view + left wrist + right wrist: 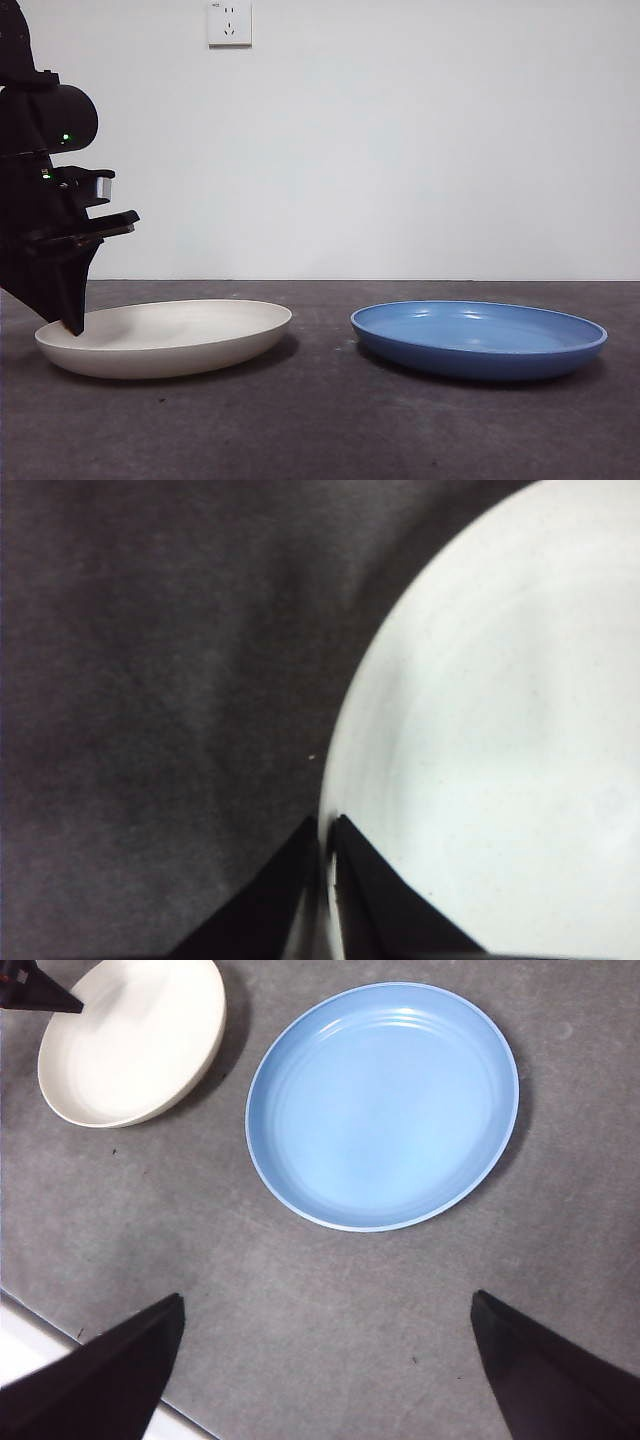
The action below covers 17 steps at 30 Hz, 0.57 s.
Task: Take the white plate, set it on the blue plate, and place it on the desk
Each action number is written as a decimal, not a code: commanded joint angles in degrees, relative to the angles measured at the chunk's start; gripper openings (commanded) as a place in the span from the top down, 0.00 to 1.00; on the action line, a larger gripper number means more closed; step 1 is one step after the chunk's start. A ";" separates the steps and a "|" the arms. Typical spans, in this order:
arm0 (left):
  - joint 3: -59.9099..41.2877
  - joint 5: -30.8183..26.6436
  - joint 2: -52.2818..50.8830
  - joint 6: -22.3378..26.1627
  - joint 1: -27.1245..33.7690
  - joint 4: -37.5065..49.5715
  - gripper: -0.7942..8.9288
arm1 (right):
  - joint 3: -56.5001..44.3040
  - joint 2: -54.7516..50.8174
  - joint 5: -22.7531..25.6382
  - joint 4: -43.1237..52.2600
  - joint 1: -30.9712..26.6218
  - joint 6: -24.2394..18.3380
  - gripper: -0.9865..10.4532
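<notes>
Front view showed grey desk [330,420], white wall [400,140], socket [229,22]. My left gripper [325,832] pinched the white plate's [165,337] rim; right gripper [325,1360] hung spread above bare desk.

1. Even, soft indoor light fills the front view; the plain white wall [420,150] is bright without glare.
2. The glossy round blue plate [478,340] carries small highlights and casts a soft shadow.
3. The left wrist view is blurred, and the matte off-white round plate [500,760] is nearly overexposed there.
</notes>
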 commanded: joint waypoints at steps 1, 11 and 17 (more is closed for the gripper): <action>1.07 -1.05 1.27 -0.59 0.02 0.02 0.91 | 1.03 0.31 -0.15 0.59 0.24 0.37 0.51; 1.60 0.26 -2.67 -2.84 0.04 0.26 0.91 | 1.03 0.31 -0.15 0.61 0.24 0.37 0.51; 2.62 4.50 -8.79 -4.94 -0.04 -0.17 0.91 | 1.03 0.31 -0.15 0.83 0.24 0.39 0.51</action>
